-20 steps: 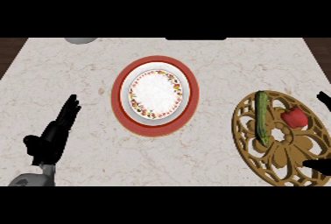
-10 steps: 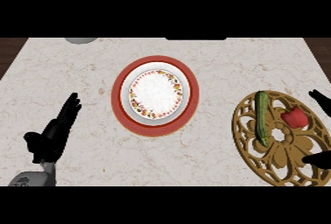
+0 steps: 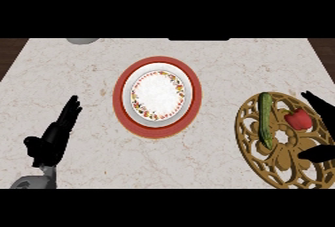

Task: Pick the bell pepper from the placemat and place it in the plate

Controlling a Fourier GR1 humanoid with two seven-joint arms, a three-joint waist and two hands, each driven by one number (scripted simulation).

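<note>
I see a pale marbled surface (image 3: 98, 84) with faint brown veining. A long green cucumber (image 3: 266, 119) lies lengthwise on the right side, running from far to near. At the far edge, left of centre, I make out part of 1 grey rounded object (image 3: 83, 41), cut off by the view. Dark wood floor (image 3: 9, 53) shows beyond the surface's far left corner.

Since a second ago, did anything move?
The right hand crept left, toward the red bell pepper on the placemat, open and not holding it yet. The left hand, pepper, cucumber and plate stayed put.
</note>
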